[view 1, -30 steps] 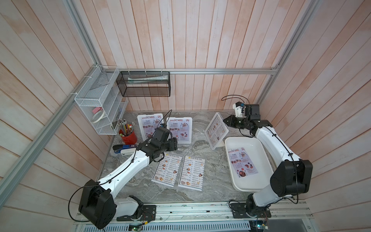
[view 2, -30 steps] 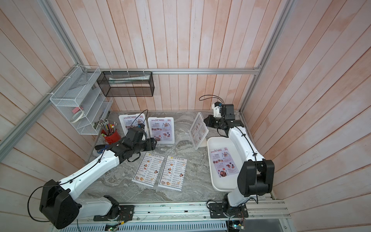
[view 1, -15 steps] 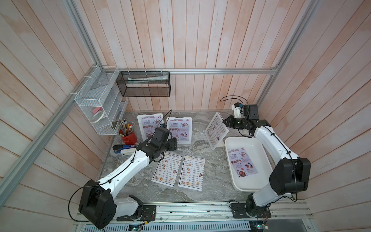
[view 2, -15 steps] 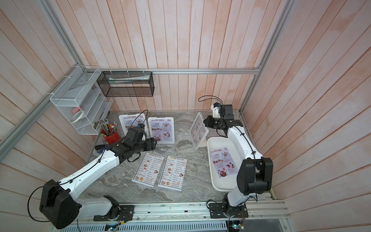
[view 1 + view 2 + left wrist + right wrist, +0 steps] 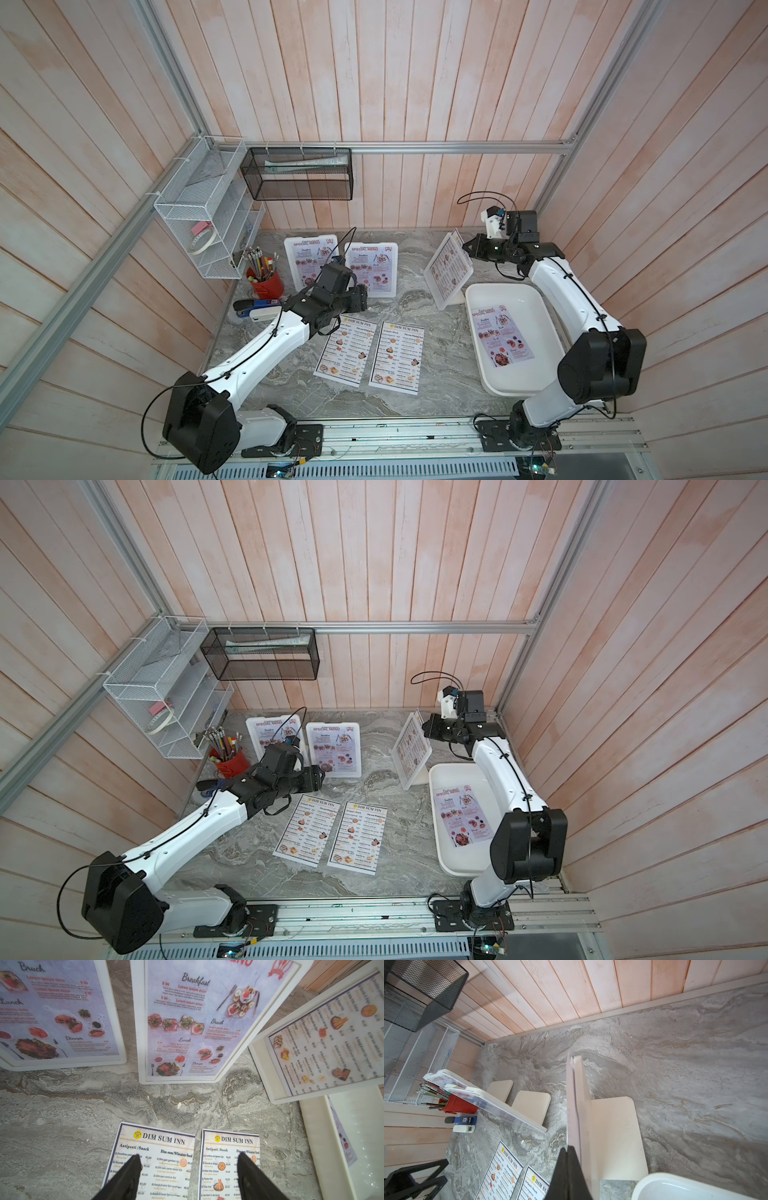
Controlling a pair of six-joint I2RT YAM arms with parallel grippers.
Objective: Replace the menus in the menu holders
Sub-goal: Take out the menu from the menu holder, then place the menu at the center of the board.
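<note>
White menu holder (image 5: 612, 1138) just behind the tray (image 5: 507, 299): we see our right end effector (image 5: 567, 1150) clamped on its menu (image 5: 449, 268), and our left end effector (image 5: 188, 1155) spread apart, well away from that tray.

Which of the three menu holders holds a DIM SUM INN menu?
The menu holder beside the white tray; the right gripper is shut on its DIM SUM INN menu. The other two holders show lilac SPECIAL MENU sheets.

Right gripper (image 5: 568, 1150) — black fingers pressed together on the near edge of a thin sheet (image 5: 570, 1105), which stands edge-on against its menu holder (image 5: 612, 1136). Behind it, two more holders (image 5: 532, 1107) show their wedge backs. Two DIM SUM INN menus (image 5: 503, 1174) lie flat on the marble table (image 5: 675, 1064) — white tray rim (image 5: 675, 1183) near the holder's foot.
</note>
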